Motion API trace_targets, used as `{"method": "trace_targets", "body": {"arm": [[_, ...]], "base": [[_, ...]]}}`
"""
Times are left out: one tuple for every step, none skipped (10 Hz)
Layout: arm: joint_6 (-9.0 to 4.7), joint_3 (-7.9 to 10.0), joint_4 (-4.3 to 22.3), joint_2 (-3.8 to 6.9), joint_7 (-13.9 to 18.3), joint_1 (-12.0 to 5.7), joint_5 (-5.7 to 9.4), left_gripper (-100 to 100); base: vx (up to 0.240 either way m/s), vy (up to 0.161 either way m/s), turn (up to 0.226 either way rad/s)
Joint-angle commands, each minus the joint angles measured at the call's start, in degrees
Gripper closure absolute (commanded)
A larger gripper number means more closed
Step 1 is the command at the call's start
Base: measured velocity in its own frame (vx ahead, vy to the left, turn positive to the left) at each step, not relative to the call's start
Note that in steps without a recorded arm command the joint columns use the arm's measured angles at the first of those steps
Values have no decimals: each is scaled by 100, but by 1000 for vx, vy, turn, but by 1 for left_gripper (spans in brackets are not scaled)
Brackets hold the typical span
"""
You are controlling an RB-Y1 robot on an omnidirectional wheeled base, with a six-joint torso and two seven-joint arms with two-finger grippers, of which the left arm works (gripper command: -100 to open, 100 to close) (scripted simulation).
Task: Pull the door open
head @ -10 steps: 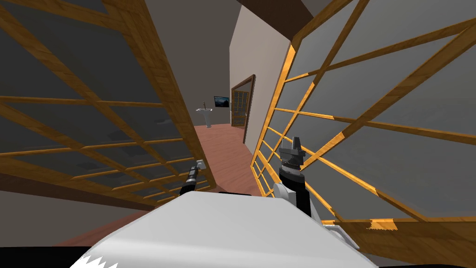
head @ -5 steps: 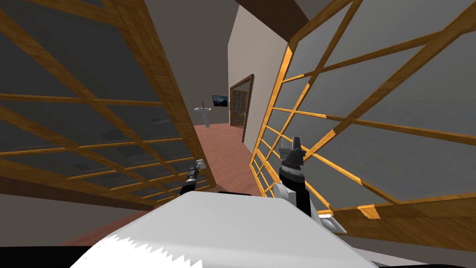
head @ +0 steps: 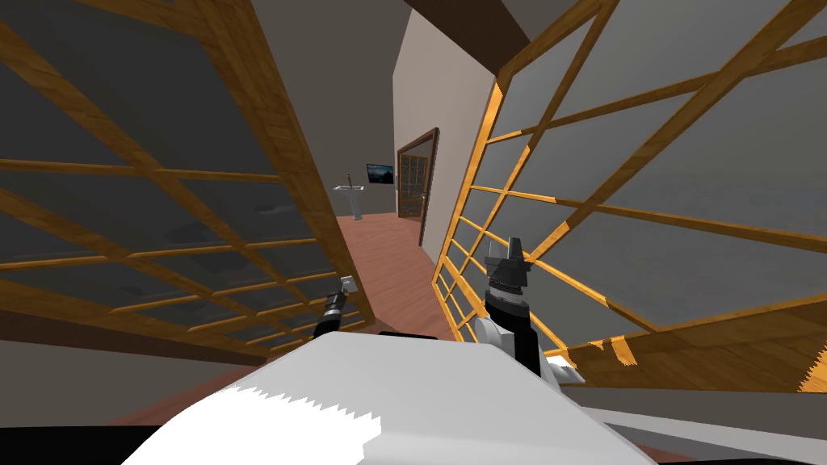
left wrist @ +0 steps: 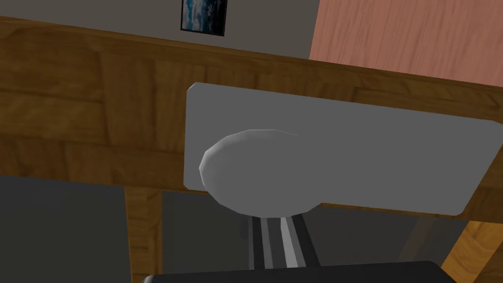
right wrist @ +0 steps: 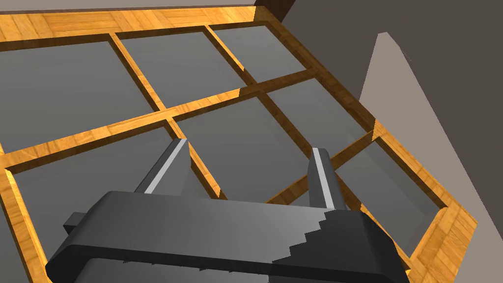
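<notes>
A wooden door with grey glass panes (head: 161,202) stands swung out on my left. Its grey handle plate (left wrist: 368,152) carries a round grey knob (left wrist: 255,172) on the door's free edge. My left gripper (left wrist: 275,226) reaches the knob from beneath; its two thin fingers lie close together and run in behind the knob, shut on it. The head view shows that gripper (head: 346,287) low at the door's edge. My right gripper (right wrist: 248,147) stands open and holds nothing, held up in front of a second paned door (head: 646,186) on my right, where the head view also shows that gripper (head: 507,252).
Between the two doors a reddish wood floor (head: 388,258) runs to a far wall with a pedestal sink (head: 352,198), a small picture (head: 381,173) and another paned door (head: 416,187). A beige wall (head: 440,97) stands right of the passage.
The whole head view has shifted a little, so I have moved. The right door's lower rail now lies higher in the picture. Both grippers hold their places; the left stays at the knob.
</notes>
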Motion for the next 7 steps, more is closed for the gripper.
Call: {"method": "trace_targets", "body": {"arm": [[3,-140,-118,-37,286,-45,112,100],[-13,-75,78,8,394,-61,183,-100],[-12,-94,73,0,513,-68,231,-100],[-11,-121,66,-11,678,-77,296,-100],[-10,-149,59,-22,850,-87,365,-100],[-9,-183,50,-36,1014,-98,447,-100],[-8,-218,41,-51,1184,-110,532,-100]], "base": [[-60,1,-94],[-56,22,-23],[-52,4,-21],[-63,-17,-68],[-73,-22,-50],[-80,-15,-40],[-77,1,-52]]}}
